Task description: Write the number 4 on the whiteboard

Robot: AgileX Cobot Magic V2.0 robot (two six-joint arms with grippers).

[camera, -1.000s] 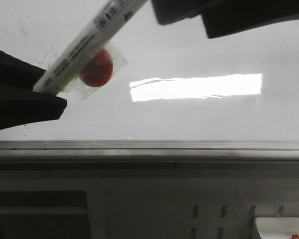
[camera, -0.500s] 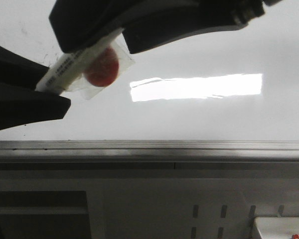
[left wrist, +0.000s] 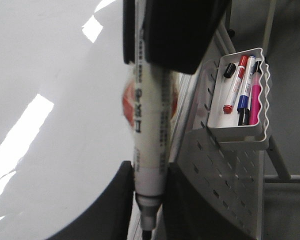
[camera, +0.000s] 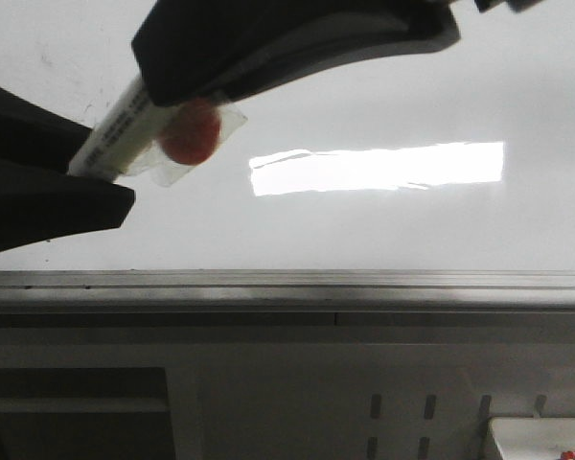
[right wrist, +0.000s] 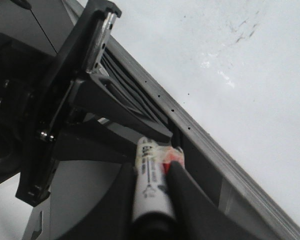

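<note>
The whiteboard (camera: 383, 230) is glossy white with a bright glare and faint smudges; it also shows in the left wrist view (left wrist: 50, 100) and the right wrist view (right wrist: 240, 75). No number 4 shows on it. A white marker (camera: 115, 139) with a red sticker (camera: 187, 134) under clear tape is held over the board. My left gripper (camera: 101, 168) is shut on its nib end (left wrist: 150, 200). My right gripper (camera: 172, 91) covers the other end, and its fingers press both sides of the marker (right wrist: 150, 175).
The board's grey metal edge rail (camera: 287, 283) runs across the front view. Below it is a perforated panel. A white tray (left wrist: 240, 137) hangs on the panel and holds several spare markers; its corner shows in the front view (camera: 537, 431).
My right gripper came down from the top of the front view and now covers the marker's upper end. The marker has barely moved. My left gripper has stayed put.
</note>
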